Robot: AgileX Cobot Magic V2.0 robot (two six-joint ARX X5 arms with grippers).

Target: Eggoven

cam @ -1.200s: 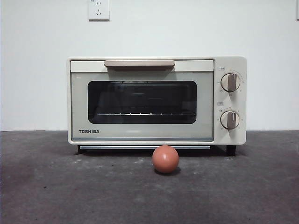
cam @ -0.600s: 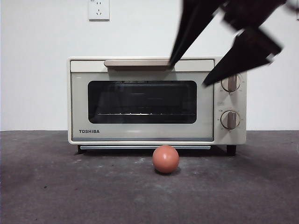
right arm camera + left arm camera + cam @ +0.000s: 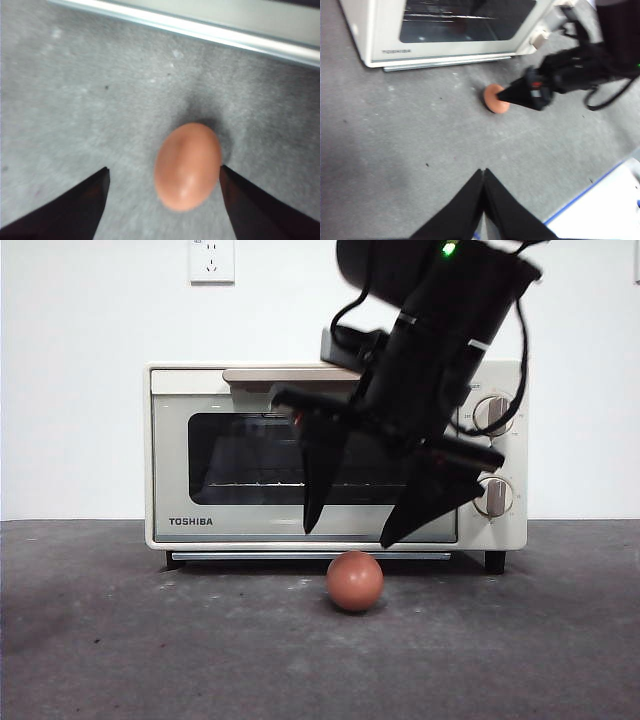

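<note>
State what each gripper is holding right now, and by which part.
Nothing is held. The right gripper hangs open above the egg, jaws either side, not touching it. The left gripper is shut on nothing, away from the egg.

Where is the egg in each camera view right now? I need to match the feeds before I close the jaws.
Front view: the egg lies on the table in front of the oven, below the open right gripper.
Left wrist view: egg near the middle, partly behind the right gripper's tip.
Right wrist view: egg between the open jaws, not gripped.
Shared landmark: the metal strip along the oven's bottom edge.
</note>
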